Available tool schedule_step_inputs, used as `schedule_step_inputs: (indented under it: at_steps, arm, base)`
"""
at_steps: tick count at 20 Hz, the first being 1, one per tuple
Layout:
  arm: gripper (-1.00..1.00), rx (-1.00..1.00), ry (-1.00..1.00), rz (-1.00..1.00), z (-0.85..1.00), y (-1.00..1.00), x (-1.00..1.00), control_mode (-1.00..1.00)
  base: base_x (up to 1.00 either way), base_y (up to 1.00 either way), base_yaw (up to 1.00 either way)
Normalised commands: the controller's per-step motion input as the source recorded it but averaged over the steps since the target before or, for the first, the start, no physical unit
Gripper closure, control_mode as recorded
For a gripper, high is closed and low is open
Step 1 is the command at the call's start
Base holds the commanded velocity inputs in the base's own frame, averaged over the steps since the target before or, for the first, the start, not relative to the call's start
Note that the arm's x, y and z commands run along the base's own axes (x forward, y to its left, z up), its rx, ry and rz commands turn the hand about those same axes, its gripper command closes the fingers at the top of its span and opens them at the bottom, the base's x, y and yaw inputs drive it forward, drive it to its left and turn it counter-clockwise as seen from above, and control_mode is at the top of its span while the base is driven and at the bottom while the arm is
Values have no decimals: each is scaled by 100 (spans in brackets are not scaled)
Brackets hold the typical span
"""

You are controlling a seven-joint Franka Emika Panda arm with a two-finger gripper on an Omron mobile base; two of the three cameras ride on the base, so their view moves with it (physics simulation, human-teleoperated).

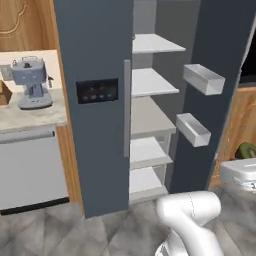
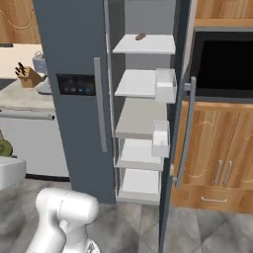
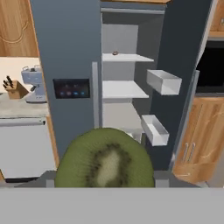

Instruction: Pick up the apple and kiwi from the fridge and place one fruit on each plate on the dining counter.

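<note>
The kiwi (image 3: 105, 159) sits low in the hand view, its green cut face with a pale core turned to the camera. My gripper (image 3: 105, 178) is shut on it, a grey fingertip (image 3: 160, 176) showing at each side. The same kiwi peeks in at the edges of the base views (image 1: 247, 150) (image 2: 4, 147), above my white hand. Ahead stands the slate-blue fridge (image 1: 95, 45) with its right door swung open, white shelves and two door bins (image 1: 202, 79). The apple, the plates and the dining counter are out of view.
A small reddish-brown stick (image 2: 141, 36) lies on the top shelf. Left of the fridge are a counter with a blue coffee machine (image 1: 32, 82), a knife block (image 2: 28, 75) and a dishwasher (image 1: 30, 170). A black oven (image 2: 222, 64) and wood cabinets (image 2: 217, 158) stand on the right.
</note>
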Motion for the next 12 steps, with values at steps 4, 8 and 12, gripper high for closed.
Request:
schedule_step_inputs:
  at_steps: [4,8,12]
  arm:
    - [100,0,0,0,0,0,0,100]
    - [100,0,0,0,0,0,0,100]
    - [100,0,0,0,0,0,0,100]
  base:
    - [-99,0,40]
    - [-100,1,40]
    - [-100,1,39]
